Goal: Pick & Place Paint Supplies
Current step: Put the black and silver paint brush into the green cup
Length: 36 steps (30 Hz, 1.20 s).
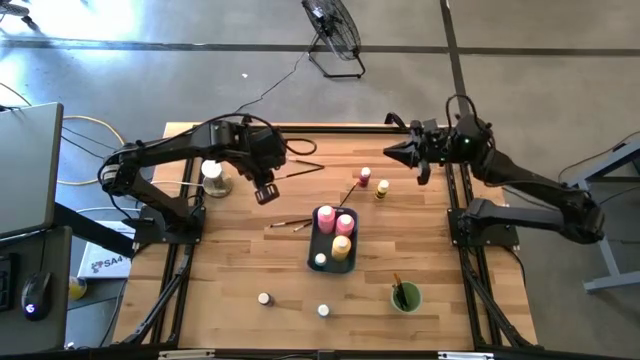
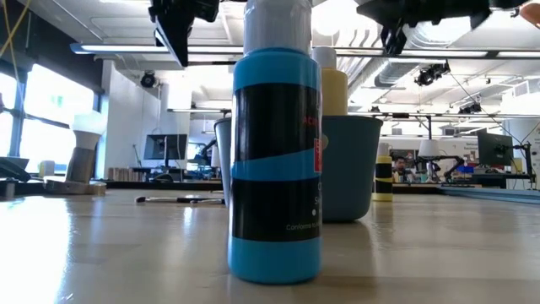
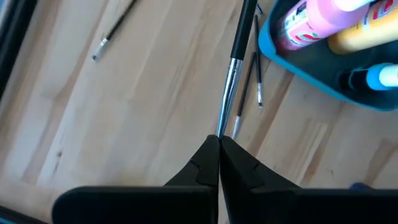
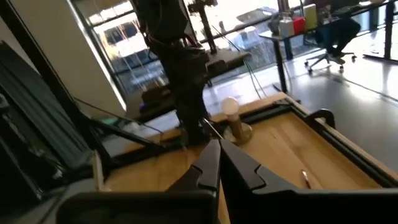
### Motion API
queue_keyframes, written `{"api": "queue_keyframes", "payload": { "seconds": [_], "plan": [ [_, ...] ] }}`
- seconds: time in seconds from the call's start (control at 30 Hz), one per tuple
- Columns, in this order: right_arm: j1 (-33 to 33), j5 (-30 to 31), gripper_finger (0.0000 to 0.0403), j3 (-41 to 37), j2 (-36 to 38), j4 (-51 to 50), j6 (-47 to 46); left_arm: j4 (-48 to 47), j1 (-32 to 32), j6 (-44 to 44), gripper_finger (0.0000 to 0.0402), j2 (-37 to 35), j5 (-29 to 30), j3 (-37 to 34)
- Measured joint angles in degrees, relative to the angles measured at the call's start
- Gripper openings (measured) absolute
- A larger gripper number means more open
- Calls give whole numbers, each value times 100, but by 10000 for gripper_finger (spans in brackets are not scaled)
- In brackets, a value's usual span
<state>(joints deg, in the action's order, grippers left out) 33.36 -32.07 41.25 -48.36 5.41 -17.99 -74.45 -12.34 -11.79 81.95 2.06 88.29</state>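
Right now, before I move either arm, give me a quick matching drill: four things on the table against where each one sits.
Things:
1. green cup
2. pink bottles
3. left gripper
4. right gripper

Places:
A. standing in the blue tray
B. raised and shut at the table's far right edge
C. near right part of the table, a brush inside
D. raised and shut over the wood, left of the tray

Pairs: 1-C, 2-A, 3-D, 4-B

Pink bottles point(image 1: 334, 219), yellow bottle point(image 1: 342, 246) upright in tray; brushes point(image 1: 291, 224) alongside.
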Motion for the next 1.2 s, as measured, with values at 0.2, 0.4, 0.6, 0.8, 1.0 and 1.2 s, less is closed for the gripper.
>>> {"api": "queue_keyframes", "payload": {
  "seconds": [0.2, 0.4, 0.6, 0.8, 1.0, 1.2],
  "plan": [
    [-628, 1048, 2, 831, -231, -1261, 733, -216, 204, -172, 0, 0, 24, 0],
    [-1549, 2106, 2, 1293, -856, -1435, 950, -226, 419, -509, 0, 2, -15, 0],
    [-2549, 3028, 2, 1773, -1761, -1430, 1131, -259, 712, -818, 0, 2, -31, 2],
    [-3512, 4152, 2, 2299, -2404, -1434, 1715, -387, 912, -1024, 0, 2, -170, 4],
    [-4153, 5062, 2, 2609, -2690, -1415, 2331, -372, 1052, -1538, 0, 4, -170, 4],
    [-4456, 5459, 2, 2619, -2812, -1494, 3088, -220, 1143, -2129, 0, 90, -275, 98]
  ]
}}
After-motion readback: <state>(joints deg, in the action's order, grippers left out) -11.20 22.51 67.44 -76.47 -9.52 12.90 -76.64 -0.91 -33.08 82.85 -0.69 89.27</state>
